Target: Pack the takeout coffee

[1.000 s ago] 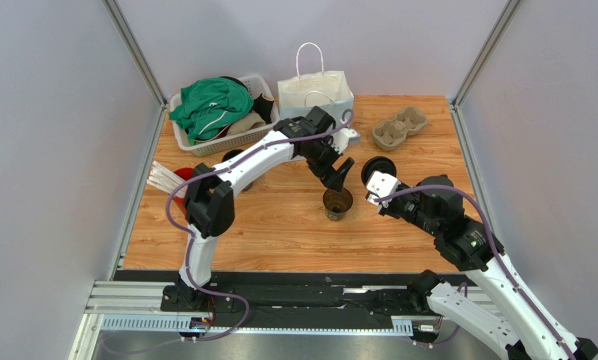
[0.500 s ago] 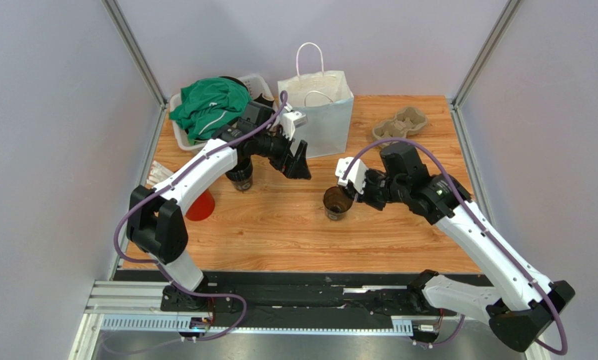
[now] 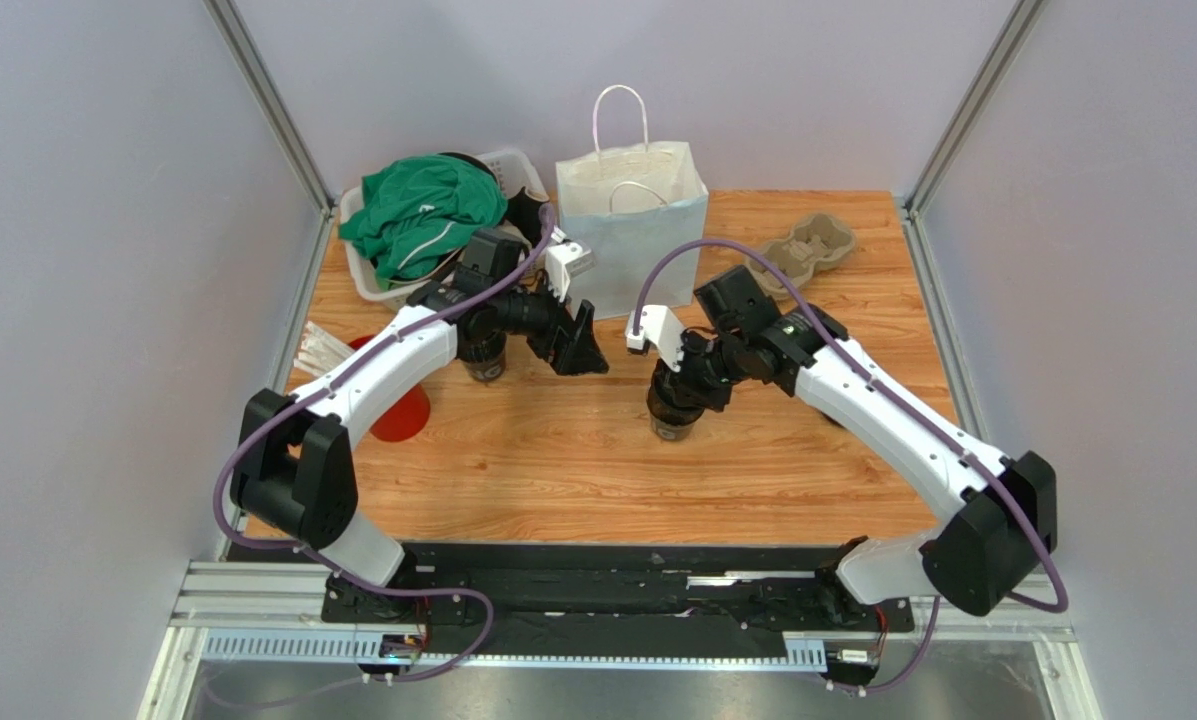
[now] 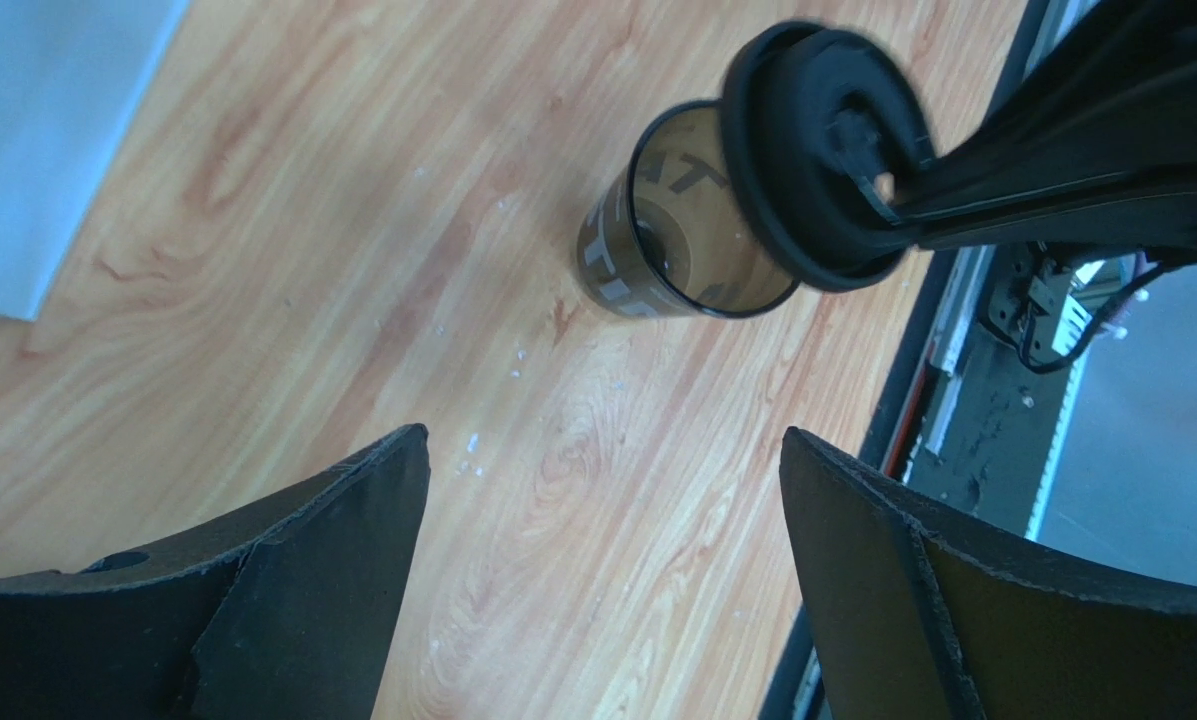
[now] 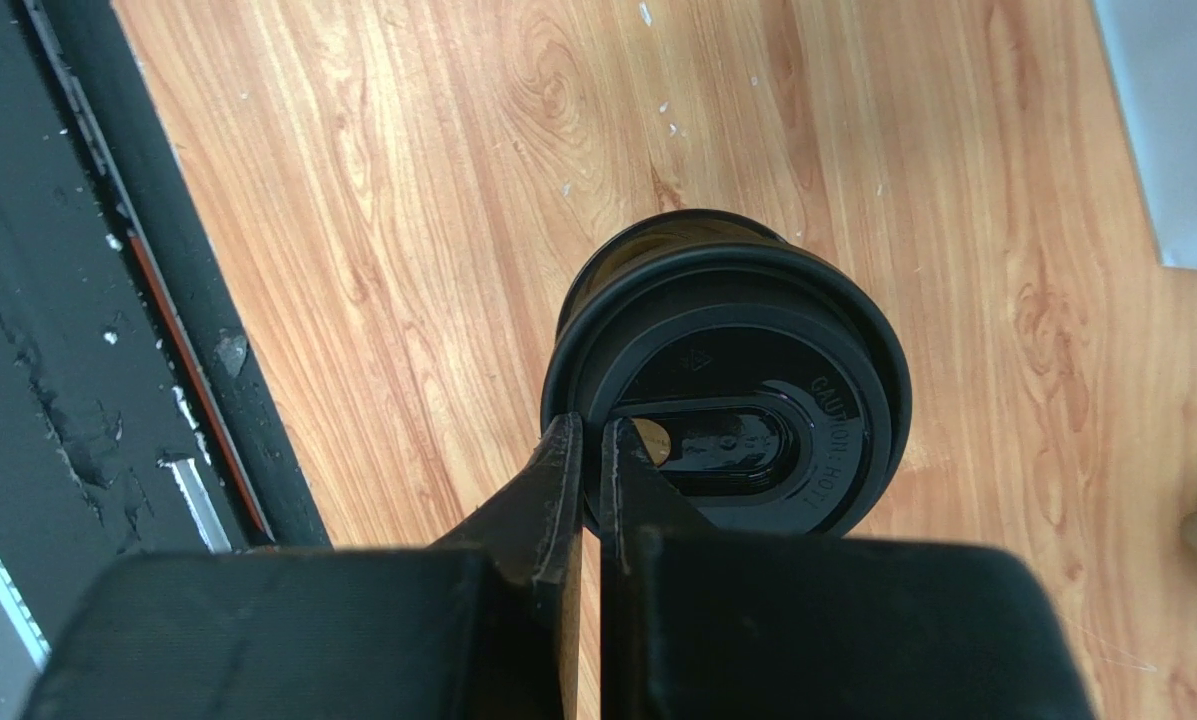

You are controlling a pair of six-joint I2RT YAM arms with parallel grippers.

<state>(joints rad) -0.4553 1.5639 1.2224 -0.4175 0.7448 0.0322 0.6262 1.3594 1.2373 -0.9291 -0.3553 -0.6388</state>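
The right jaws clench the black lid by its rim, just over the open coffee cup on the table. The lid hides most of the cup from above. The left jaws hang released.

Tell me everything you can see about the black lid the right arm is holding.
The black lid is round and looks like moulded plastic, with a raised rim, a recessed oval sip area and embossed lettering. The right gripper pinches its edge with shut fingers. The lid hangs tilted over the open coffee cup, partly covering the mouth and not seated. Whether it touches the cup's rim cannot be told.
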